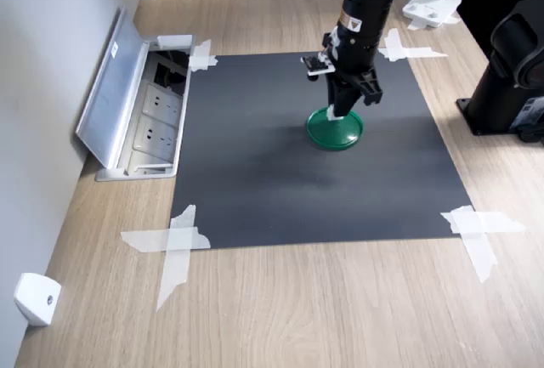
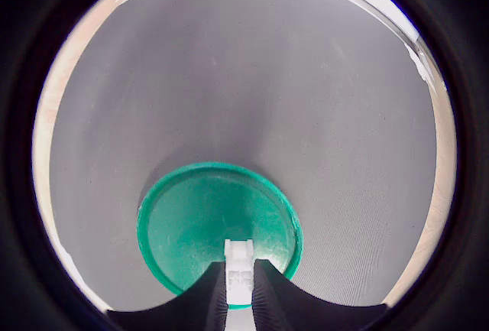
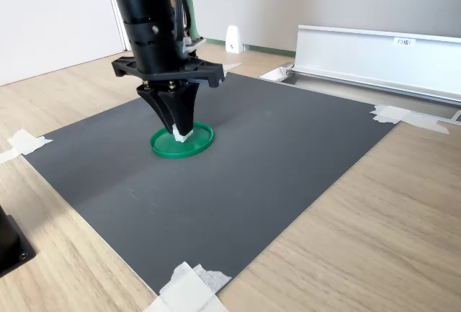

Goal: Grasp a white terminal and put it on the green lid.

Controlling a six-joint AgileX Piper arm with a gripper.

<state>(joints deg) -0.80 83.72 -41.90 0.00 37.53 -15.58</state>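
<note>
First exterior view
Step in hand: setting the white terminal (image 1: 334,113) down on the green lid (image 1: 336,129); by my judgement the placing is nearly done and only the release is left.
End effector (image 1: 337,111): black fingers pinched on the terminal, tips down over the far-middle part of the lid.
Lid's place: on the black mat (image 1: 255,181), toward its far right as the first exterior view shows it, well apart from the open socket box (image 1: 144,117) at the left.
Arm pose: forearm comes down from the far side, almost upright, leaning a little.

Wrist view
Terminal (image 2: 239,270): clamped upright between the two ribbed fingers (image 2: 267,300), its free end reaching over the lid's floor.
Lid (image 2: 199,216): rim shows nearly whole; the terminal sits inside the rim, close to the edge nearest the camera.
How to do it well: lower until the piece rests on the lid's floor, then part the fingers slowly and only a little, so the small piece does not stick to a pad or tip over. Lift straight up afterward, so the rim is not nudged. Whether the piece already touches the lid I cannot tell.

Second exterior view
End effector (image 3: 181,133): fingers meet in a narrow point, the terminal (image 3: 181,137) showing white at the tip, at or just above the lid (image 3: 194,144).
Arm pose: wrist vertical, the cross-shaped black mount level above the fingers.
Risk, as I judge it: the lid lies loose on the mat on the wooden tabletop (image 3: 374,211); any sideways drag could slide it.
</note>
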